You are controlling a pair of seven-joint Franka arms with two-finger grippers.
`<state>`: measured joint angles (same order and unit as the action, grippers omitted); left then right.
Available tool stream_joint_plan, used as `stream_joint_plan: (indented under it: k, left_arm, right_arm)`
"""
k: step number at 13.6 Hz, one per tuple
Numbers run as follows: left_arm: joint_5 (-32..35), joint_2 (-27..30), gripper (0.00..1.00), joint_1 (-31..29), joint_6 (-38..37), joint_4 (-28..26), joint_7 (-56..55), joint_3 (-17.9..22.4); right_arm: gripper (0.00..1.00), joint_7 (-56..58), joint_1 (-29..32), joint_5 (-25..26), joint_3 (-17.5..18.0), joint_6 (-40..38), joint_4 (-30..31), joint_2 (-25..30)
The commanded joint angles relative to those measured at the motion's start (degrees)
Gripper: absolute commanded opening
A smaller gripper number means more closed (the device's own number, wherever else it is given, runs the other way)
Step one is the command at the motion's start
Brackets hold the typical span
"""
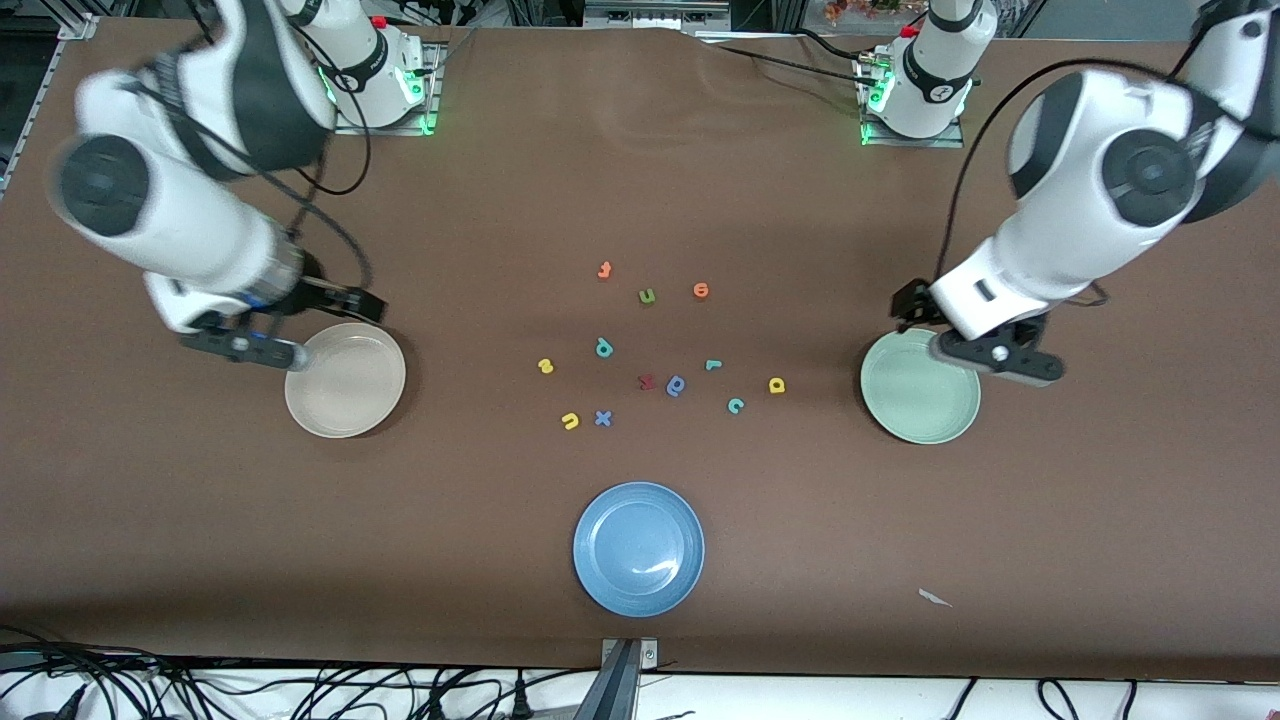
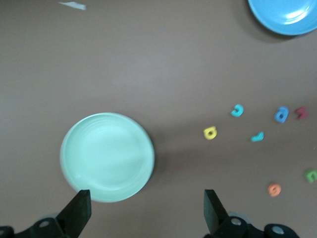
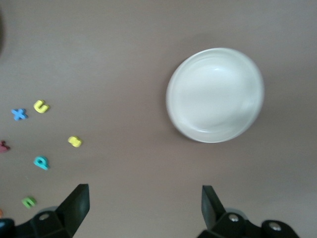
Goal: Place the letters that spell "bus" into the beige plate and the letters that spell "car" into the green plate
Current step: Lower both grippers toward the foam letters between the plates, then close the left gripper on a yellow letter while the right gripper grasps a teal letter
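Six small foam task letters (image 1: 735,404), three teal and three yellow, lie flat mid-table between the round beige plate (image 1: 345,380) and the round pale green plate (image 1: 920,388); no shared direction. The left gripper (image 1: 985,352) over the green plate and the right gripper (image 1: 250,345) over the beige plate both gape wide, empty.

Small foam letters (image 1: 660,350) lie scattered at the frame's centre on the brown worktop (image 1: 640,180) — beige plate (image 1: 345,380) at middle left of the frame, green plate (image 1: 920,388) at middle right, blue plate (image 1: 639,549) at lower centre.
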<state>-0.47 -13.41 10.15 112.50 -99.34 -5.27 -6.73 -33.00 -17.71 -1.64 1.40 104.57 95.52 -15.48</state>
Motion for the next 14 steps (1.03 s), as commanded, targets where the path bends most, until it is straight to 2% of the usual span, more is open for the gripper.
stream_joint_plan:
  k: [1, 4, 7, 11, 14]
  left_arm:
    - [-1.20, -5.29, 1.00, 2.41, 6.21, 0.81, -7.19, -1.44]
    - [-1.20, -11.18, 1.00, 4.69, 13.51, 0.55, -7.82, -1.62]
    - [-1.11, -16.37, 1.00, 6.10, 15.91, 0.20, -7.74, -1.62]
    - [-0.50, -20.42, 1.00, 7.43, 19.15, -1.20, -7.74, -1.62]
    - [-0.85, -22.70, 1.00, 8.39, 27.56, -5.06, -7.74, -1.62]
  right_arm:
    - [1.00, -8.72, -5.91, -2.04, -0.44, 5.97, -0.07, -4.98]
    - [1.00, -20.05, -10.14, -2.49, 1.49, 16.85, 0.80, -10.70]
    - [1.00, -25.27, -14.10, -2.40, 1.58, 29.43, 6.24, -12.56]
    - [1.00, -29.29, -19.81, -0.56, 1.50, 37.70, 5.99, -18.26]
    - [1.00, -34.66, -21.57, 5.41, 1.50, 40.70, 5.82, -21.25]
